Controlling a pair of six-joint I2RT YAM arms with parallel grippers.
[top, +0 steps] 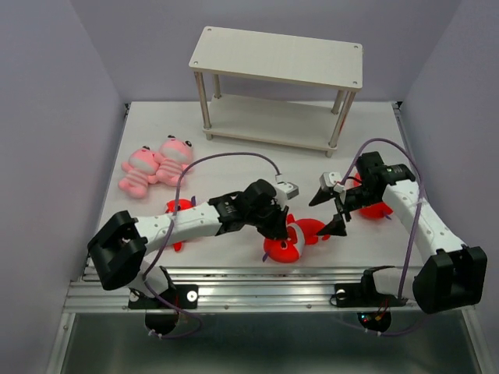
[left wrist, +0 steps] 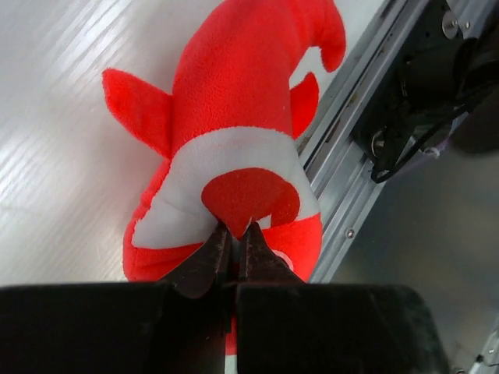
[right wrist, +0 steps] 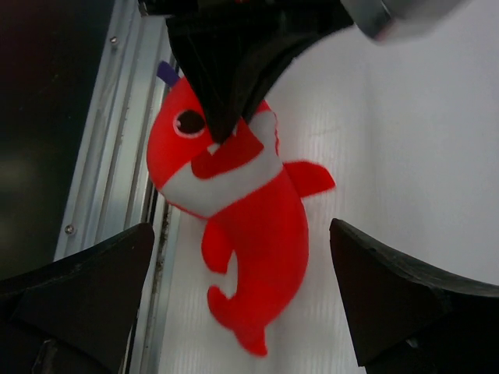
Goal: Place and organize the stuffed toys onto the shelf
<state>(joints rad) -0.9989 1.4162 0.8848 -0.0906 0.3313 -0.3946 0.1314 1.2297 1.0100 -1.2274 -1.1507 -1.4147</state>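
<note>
- Grip first: my left tool [left wrist: 234,235] has its jaws pinched almost together on a small fold of plush at the mouth of the red shark toy [left wrist: 234,101]. The toy is held up off the counter [top: 234,175] over the near edge, just beside the rail [left wrist: 347,206].
- That is a thin bite on the face, so I judge the body will dangle and swing. I would keep lifting slowly and straight up, watching the wrist view for the fold slipping out.
- My right tool [top: 326,213] hangs wide open with nothing in it, just right of the shark. I would draw it further right before lifting higher so the two arms do not meet.
- The shelf [top: 277,58] stands at the far side of the counter, well apart from this toy, and I see no toy on either board.
- To leave room for the others, I would set the shark at one end of a board, lowering until its body rests on the wood before I open.
- A second red toy [top: 178,209] lies half under my left forearm, and a third red toy [top: 378,209] sits behind the right tool. The pink toys [top: 156,165] lie together on the left.
</note>
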